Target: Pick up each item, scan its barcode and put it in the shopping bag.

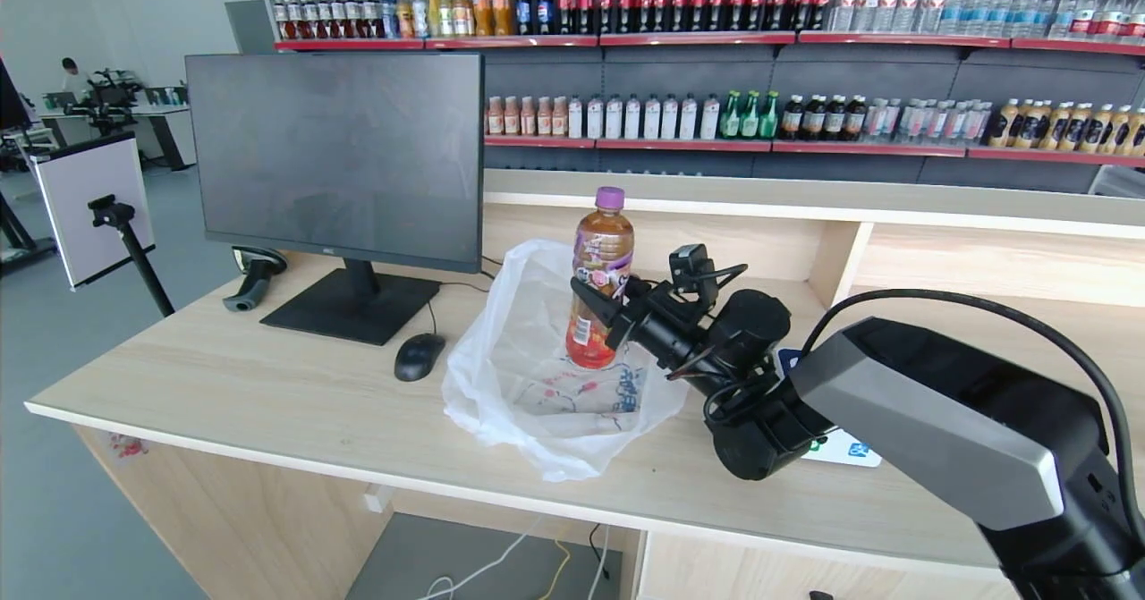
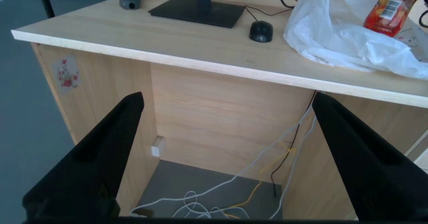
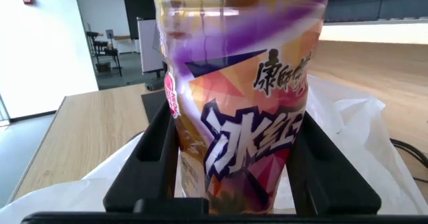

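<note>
In the head view, my right claw (image 1: 597, 303) pinches the bottle (image 1: 601, 278) around its middle. The bottle is upright, purple cap at twelve o'clock, and its lower end is down in the open mouth of the shopping bag (image 1: 523, 367). I cannot tell whether its base rests on the bag's floor. The bag lies crumpled on the wooden counter (image 1: 268, 394). A mouse (image 1: 419, 356) sits just beside the bag at nine o'clock. The dark monitor (image 1: 335, 153) stands at about ten o'clock from the bag, with a handheld scanner (image 1: 255, 283) farther out at nine o'clock from its stand. Shelves of drinks (image 1: 805, 10) line the wall at twelve o'clock. The left wrist view adds my left claw (image 2: 227, 160), spread wide with nothing between its fingers (image 2: 100, 164), held level in front of the counter, a little above its top. Beyond it are loose cables (image 2: 267, 177) in the recess under the counter. Up on the counter I see the mouse (image 2: 261, 30), the bag (image 2: 334, 30) and the bottle's lower end (image 2: 394, 7). The right wrist view brings the grip close. Both fingers (image 3: 154, 150) of the right claw (image 3: 234, 164) press against the bottle's label (image 3: 241, 103), one on each side, and the white bag (image 3: 361, 124) billows behind them.
</note>
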{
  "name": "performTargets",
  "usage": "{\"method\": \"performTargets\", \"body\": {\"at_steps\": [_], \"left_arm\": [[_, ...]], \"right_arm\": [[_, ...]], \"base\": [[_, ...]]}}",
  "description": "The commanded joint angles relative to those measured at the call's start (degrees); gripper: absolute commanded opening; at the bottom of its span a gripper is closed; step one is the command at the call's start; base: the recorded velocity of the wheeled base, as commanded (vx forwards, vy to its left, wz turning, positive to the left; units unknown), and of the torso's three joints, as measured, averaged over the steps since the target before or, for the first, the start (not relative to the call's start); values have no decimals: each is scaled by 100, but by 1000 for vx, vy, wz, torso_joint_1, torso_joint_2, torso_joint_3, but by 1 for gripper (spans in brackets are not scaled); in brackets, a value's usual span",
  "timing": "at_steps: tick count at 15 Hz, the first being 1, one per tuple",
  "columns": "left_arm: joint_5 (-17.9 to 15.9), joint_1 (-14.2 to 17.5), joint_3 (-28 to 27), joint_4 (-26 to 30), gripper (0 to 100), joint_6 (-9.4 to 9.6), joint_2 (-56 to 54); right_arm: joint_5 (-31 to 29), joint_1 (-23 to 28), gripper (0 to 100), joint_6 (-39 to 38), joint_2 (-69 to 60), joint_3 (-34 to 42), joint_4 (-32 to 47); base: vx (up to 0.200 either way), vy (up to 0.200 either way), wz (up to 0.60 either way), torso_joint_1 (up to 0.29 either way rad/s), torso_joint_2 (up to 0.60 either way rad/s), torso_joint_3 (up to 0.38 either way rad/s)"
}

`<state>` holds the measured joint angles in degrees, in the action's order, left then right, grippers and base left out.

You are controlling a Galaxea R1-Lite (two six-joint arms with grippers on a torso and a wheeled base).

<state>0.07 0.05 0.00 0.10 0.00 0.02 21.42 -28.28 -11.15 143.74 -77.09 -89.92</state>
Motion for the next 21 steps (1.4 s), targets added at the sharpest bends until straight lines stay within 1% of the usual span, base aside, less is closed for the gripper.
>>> {"method": "performTargets", "body": {"at_steps": [1, 3, 4, 5, 8, 21], "left_arm": [[1, -5, 0, -1, 100, 0, -2], [1, 4, 0, -1, 100, 0, -2], [1, -5, 0, -1, 100, 0, -2], [1, -5, 0, -1, 100, 0, -2], [1, 4, 0, -1, 100, 0, -2], [1, -5, 0, -1, 100, 0, -2]], "right_arm": [[-6, 42, 0, 78, 84, -16, -8], [-182, 51, 0, 122, 119, -16, -8], [-551, 60, 0, 140, 154, -43, -8], [-657, 60, 0, 219, 172, -43, -8], [-665, 148, 0, 535, 190, -51, -8], [-639, 165, 0, 711, 400, 10, -8]], "base": [[0, 0, 0, 0, 0, 0], [0, 0, 0, 0, 0, 0], [0, 0, 0, 0, 0, 0], [0, 0, 0, 0, 0, 0], [0, 0, 0, 0, 0, 0], [0, 0, 0, 0, 0, 0]]}}
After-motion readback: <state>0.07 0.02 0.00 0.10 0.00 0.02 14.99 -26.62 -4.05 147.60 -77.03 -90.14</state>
